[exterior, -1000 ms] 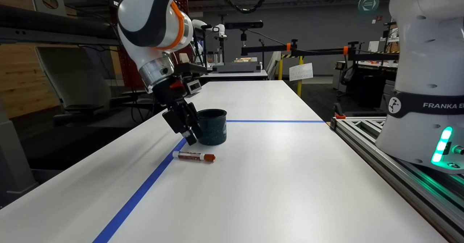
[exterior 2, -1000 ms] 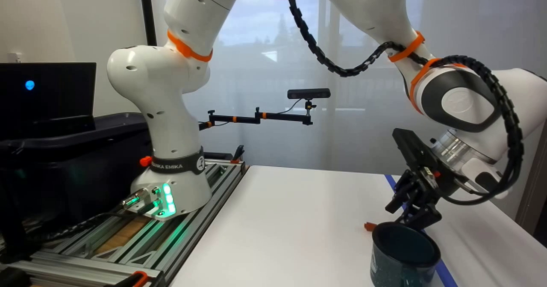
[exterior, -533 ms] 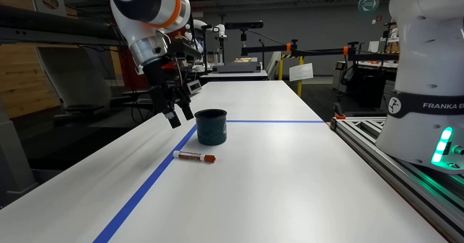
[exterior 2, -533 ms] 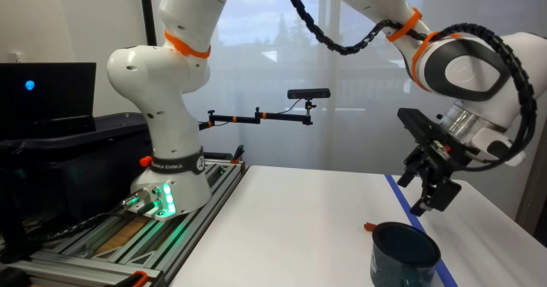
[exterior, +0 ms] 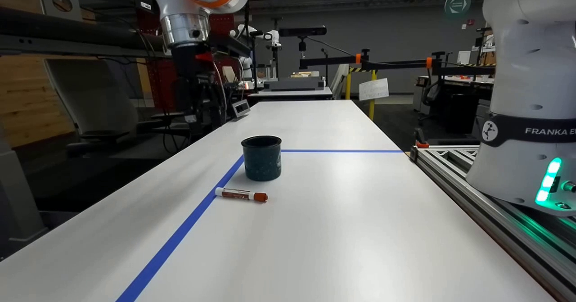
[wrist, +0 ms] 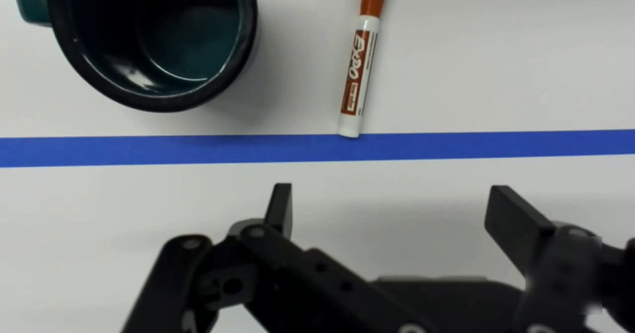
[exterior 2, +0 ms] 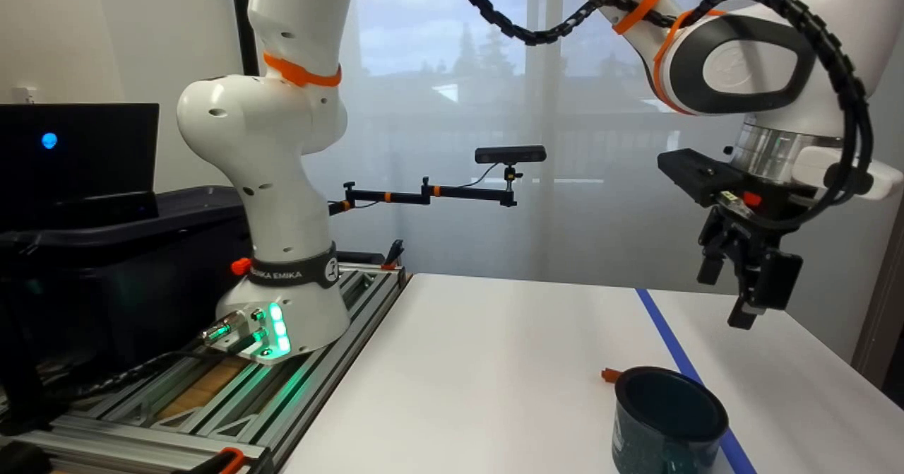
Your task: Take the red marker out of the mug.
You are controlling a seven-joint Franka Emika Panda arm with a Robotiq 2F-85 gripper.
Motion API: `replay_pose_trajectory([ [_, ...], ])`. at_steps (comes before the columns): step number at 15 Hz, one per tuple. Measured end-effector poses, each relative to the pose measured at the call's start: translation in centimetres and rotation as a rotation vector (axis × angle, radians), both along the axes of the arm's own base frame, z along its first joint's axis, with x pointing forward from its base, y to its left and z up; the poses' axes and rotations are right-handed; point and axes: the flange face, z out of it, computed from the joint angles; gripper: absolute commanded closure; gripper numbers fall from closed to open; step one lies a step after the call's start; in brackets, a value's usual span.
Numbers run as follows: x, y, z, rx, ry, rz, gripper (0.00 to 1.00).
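The red marker [wrist: 358, 65] lies flat on the white table beside the mug [wrist: 158, 30], apart from it, its white end at the blue tape. The dark teal mug stands upright, and no object shows inside it in the wrist view. Both exterior views show the mug [exterior: 263, 160] [exterior 2: 664, 431]. In an exterior view the whole marker [exterior: 241, 194] is visible; elsewhere the mug hides all but its red cap [exterior 2: 611, 375]. My gripper [wrist: 389, 191] is open and holds nothing. It hangs above the table, pointing down, across the tape from both things [exterior 2: 726, 297].
Blue tape lines [exterior: 180, 230] cross the white table [exterior: 342, 230]. A small grey device [exterior: 240, 107] sits at the table's edge. The robot's base [exterior: 531, 167] stands beside the table on a metal frame. A camera on a bracket [exterior 2: 510, 155] reaches over the far side.
My gripper has risen and drawn away from the marker and mug, swinging from a tilt to point down. Its jaws have spread wider. The marker and mug have stayed in place.
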Motion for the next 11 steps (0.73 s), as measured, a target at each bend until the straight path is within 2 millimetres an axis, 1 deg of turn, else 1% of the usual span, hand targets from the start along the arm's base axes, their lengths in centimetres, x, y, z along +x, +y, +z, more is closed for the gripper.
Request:
replay_pose_trajectory([
  [3, -0.59, -0.22, 0.87, -0.002, -0.014, -0.005, 0.00],
  [11, -0.71, -0.27, 0.81, -0.003, -0.015, -0.006, 0.00],
])
